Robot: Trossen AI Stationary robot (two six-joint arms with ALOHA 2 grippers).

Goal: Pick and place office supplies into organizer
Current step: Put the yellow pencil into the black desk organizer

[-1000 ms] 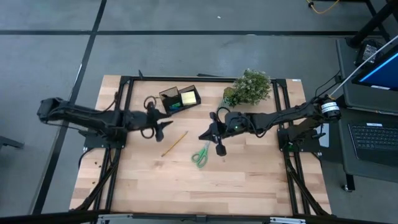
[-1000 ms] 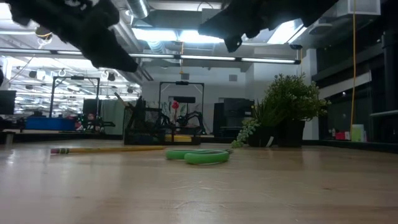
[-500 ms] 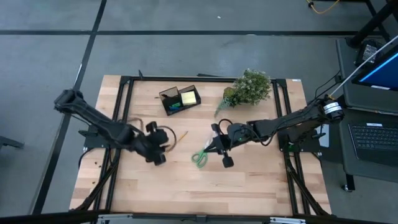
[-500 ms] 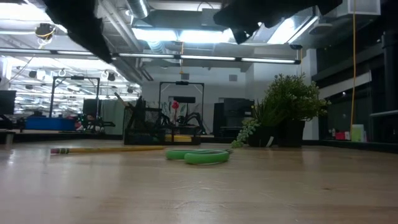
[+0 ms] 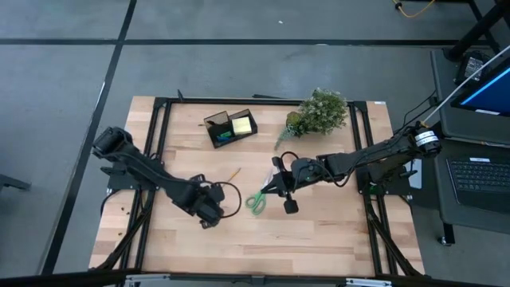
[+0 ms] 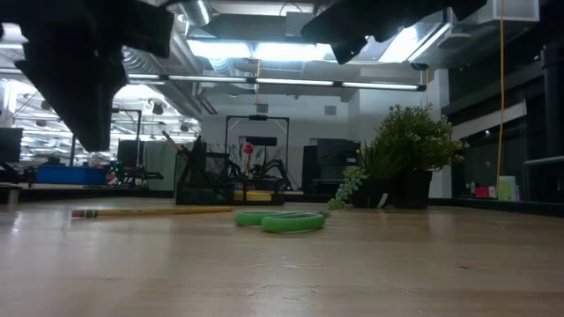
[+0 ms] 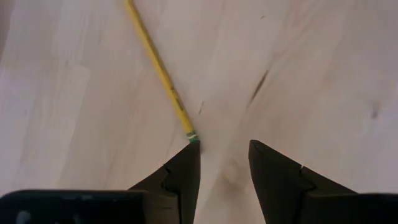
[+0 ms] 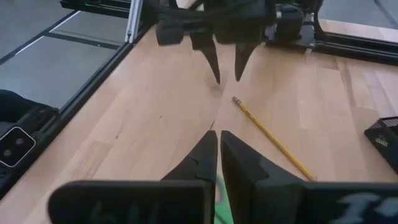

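A yellow pencil (image 7: 158, 68) lies flat on the wooden table (image 5: 319, 239); in the high view only its far tip (image 5: 236, 171) shows beside my left arm. My left gripper (image 7: 224, 146) (image 8: 225, 79) hangs open, pointing down, just above the pencil's eraser end (image 8: 235, 98) without touching it. Green-handled scissors (image 5: 256, 201) (image 6: 280, 220) lie flat at mid-table. My right gripper (image 8: 219, 140) (image 5: 273, 185) is shut and empty, raised above the scissors. The black organizer (image 5: 229, 126) stands at the far side with a yellow sticky-note pad (image 5: 243, 123) in it.
A bushy green plant (image 5: 319, 112) (image 6: 410, 163) stands at the far right of the table. Black frame rails (image 5: 159, 143) run along the table's left and right sides. Bare wood lies toward the near edge.
My left gripper has swung from beside the organizer toward the table's near edge and tipped from nearly level to pointing steeply down over the pencil's near end, staying open. My right gripper has shifted a little toward the near edge above the scissors. Pencil and scissors have not moved.
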